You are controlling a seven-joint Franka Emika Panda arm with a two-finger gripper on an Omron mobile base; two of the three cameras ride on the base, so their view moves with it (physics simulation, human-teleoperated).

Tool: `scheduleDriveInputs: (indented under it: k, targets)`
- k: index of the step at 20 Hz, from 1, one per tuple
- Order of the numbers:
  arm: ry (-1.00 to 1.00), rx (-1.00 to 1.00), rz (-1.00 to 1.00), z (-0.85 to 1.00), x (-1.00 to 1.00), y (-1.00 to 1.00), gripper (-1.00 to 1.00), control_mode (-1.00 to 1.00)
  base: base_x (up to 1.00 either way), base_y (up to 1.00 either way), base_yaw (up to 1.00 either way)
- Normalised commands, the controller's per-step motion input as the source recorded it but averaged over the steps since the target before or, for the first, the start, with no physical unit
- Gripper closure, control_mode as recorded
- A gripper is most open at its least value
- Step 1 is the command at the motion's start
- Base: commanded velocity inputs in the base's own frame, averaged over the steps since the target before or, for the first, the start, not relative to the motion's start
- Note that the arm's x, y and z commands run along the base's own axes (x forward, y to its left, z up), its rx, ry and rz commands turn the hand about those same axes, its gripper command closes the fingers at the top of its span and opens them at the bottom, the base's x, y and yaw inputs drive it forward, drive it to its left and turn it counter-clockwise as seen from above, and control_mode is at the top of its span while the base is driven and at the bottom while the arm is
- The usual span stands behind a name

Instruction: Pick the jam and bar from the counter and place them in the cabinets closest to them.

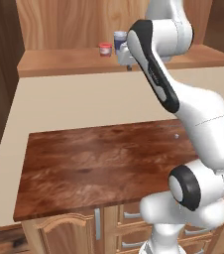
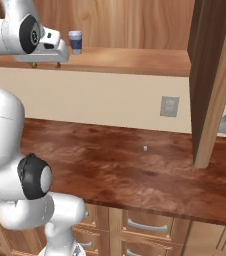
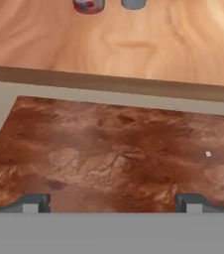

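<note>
Pincer [image 3: 112, 203] hangs wide open and empty, up at the front edge of the cabinet shelf [image 1: 59, 59], its fingertips [image 3: 34, 202] spread far apart above the dark desk [image 1: 99, 163]. On that shelf, left of the pincer, stands the jam [image 1: 105, 48]; just right of the jam sits a blue-grey cup [image 1: 120, 40]. The bar shows as a small white piece on the desk. Risk: swinging back out, the forearm could clip the cup and topple it into the jam.

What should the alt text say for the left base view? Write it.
A white robot arm reaches up to a wooden cabinet shelf, its open gripper beside a small red jam pot and a blue-grey cup; below lies the dark wood-grain counter.
</note>
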Motion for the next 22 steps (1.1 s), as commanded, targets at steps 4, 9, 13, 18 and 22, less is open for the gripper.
scheduleDriveInputs:
  k: [4, 9, 13, 18, 22]
  targets:
    - [-0.07, -0.02, 0.01, -0.43, -1.00, -0.50, -1.00, -1.00, 0.00, 0.00, 0.00]
    - [-0.13, -0.07, 0.04, -0.49, -1.00, -0.49, -1.00, -1.00, 0.00, 0.00, 0.00]
    - [-0.14, -0.11, 0.06, -0.57, -1.00, -0.47, -1.00, -1.00, 0.00, 0.00, 0.00]
    - [-0.07, -0.10, 0.03, -0.54, -0.86, -0.50, -1.00, -1.00, 0.00, 0.00, 0.00]
    - [-0.02, -0.03, 0.00, -0.20, -0.44, -0.27, -1.00, -1.00, 0.00, 0.00, 0.00]
